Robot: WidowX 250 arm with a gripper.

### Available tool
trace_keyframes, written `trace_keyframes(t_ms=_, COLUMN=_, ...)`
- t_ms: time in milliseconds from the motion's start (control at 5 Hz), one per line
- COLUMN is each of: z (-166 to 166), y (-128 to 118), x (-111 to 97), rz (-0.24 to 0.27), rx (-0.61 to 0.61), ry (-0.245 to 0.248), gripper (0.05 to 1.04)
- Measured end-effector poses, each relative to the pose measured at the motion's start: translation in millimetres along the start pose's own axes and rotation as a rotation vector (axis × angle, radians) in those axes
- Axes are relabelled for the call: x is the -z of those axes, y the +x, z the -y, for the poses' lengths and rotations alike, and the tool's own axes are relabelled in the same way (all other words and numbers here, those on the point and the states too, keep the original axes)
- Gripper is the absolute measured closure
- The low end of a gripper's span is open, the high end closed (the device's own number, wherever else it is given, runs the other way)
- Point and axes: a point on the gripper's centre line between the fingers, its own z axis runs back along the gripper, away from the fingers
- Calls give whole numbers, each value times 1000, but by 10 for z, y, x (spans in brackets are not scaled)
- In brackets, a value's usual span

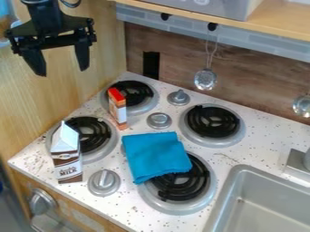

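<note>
My gripper (61,68) hangs open at the upper left, high above the stove and in front of the wooden side wall, with nothing between its fingers. Below it, a small orange and white box with a red top (117,108) stands by the back left burner. A brown and white milk carton (66,154) stands at the front left burner's outer side. The folded blue cloth (155,155) lies partly over the front right burner (195,181).
Metal knobs (159,120) rise between the burners. The sink (266,204) and part of its faucet (297,164) are at the lower right. A ladle (205,79) hangs on the back wall beneath a wooden shelf (272,22).
</note>
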Motion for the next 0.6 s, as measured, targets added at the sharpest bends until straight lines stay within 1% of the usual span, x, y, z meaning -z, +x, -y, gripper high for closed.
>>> trace_keyframes(t_ms=200, z=-8, y=-36, x=71, rz=-22, rx=2, ry=10, gripper=83)
trace_keyframes(t_ms=400, z=10, y=12, x=256, rz=-19, rx=-12, ry=22, gripper=83)
trace_keyframes(t_ms=600, z=51, y=94, x=441, rz=2, rx=-62, ry=19, gripper=83)
